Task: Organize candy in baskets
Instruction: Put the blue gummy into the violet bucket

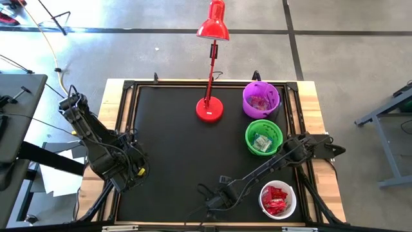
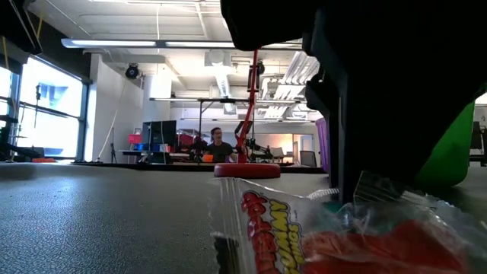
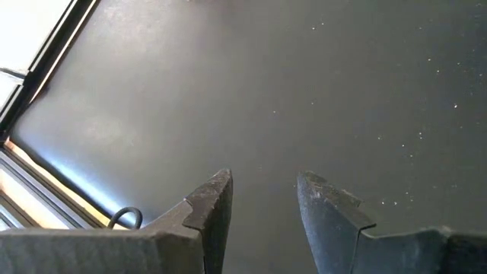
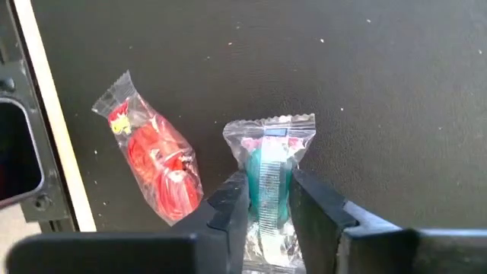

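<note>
My right gripper (image 4: 268, 186) is down at the mat near the table's near edge (image 1: 212, 201), its fingers closed on a blue-and-white candy (image 4: 270, 141) that lies flat on the black mat. A red candy (image 4: 156, 167) lies just beside it, also close up in the low view (image 2: 304, 243). The purple basket (image 1: 246, 96), green basket (image 1: 248, 136) and white basket (image 1: 264, 193) stand along the right side, each with candy inside. My left gripper (image 3: 262, 190) hangs open over bare mat at the near left (image 1: 132, 171). My right gripper has the blue-and-white candy pinched between its two fingers, by the two long sides of the packet's middle (image 4: 255, 183). The fingers come from above, pointing steeply down, and lie along the packet. The candy rests on the mat, its far crimped end (image 4: 270, 122) sticking out past the fingertips.
A red desk lamp (image 1: 210, 108) stands at the far middle of the mat. The table's metal frame (image 4: 42, 152) runs close beside the red candy. The mat's middle and left lie bare.
</note>
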